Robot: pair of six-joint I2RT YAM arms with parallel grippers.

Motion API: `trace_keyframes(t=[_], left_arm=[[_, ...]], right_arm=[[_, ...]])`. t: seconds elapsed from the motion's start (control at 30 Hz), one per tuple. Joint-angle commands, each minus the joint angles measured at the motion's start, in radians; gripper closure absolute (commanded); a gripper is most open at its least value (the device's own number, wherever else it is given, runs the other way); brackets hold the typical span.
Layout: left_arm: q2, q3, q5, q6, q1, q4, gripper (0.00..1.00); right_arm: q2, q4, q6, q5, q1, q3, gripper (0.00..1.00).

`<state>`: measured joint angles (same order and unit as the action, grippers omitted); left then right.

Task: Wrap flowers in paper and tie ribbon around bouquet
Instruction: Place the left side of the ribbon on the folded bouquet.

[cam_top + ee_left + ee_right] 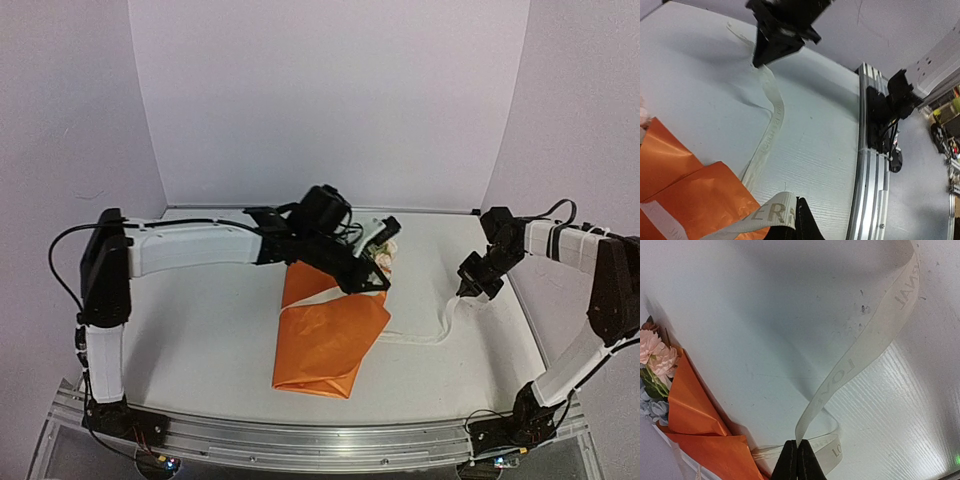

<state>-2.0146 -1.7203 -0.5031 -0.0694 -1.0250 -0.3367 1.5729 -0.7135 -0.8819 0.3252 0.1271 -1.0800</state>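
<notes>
The bouquet lies mid-table: orange paper wrapped round the flowers, whose pink and cream blooms stick out at the far end. A cream ribbon with printed letters runs from the bouquet's middle across the table up to my right gripper, which is shut on it. My left gripper hovers over the bouquet's bloom end, shut on the ribbon's other stretch. In the left wrist view the ribbon trails to the right gripper.
The white table ends at an aluminium rail along the near edge, where both arm bases are bolted. Pale walls close in the back and sides. A loop of slack ribbon lies under the right gripper.
</notes>
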Motion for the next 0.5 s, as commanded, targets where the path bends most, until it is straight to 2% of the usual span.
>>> trace_keyframes(t=[0.0, 0.17, 0.37, 0.47], left_arm=[[-0.177, -0.173, 0.041, 0.148, -0.049, -0.207, 0.97], [-0.252, -0.222, 0.092, 0.178, -0.079, -0.155, 0.97], [-0.259, -0.198, 0.135, 0.277, -0.136, -0.043, 0.98], [-0.282, -0.2, 0.156, 0.28, -0.152, 0.001, 0.84]], right_arm=[[0.039, -0.023, 0.027, 0.032, 0.025, -0.064, 1.0], [0.08, -0.031, 0.034, 0.048, 0.044, -0.105, 1.0], [0.134, -0.044, 0.035, 0.076, 0.052, -0.166, 1.0], [0.161, -0.061, 0.041, 0.087, 0.058, -0.198, 1.0]])
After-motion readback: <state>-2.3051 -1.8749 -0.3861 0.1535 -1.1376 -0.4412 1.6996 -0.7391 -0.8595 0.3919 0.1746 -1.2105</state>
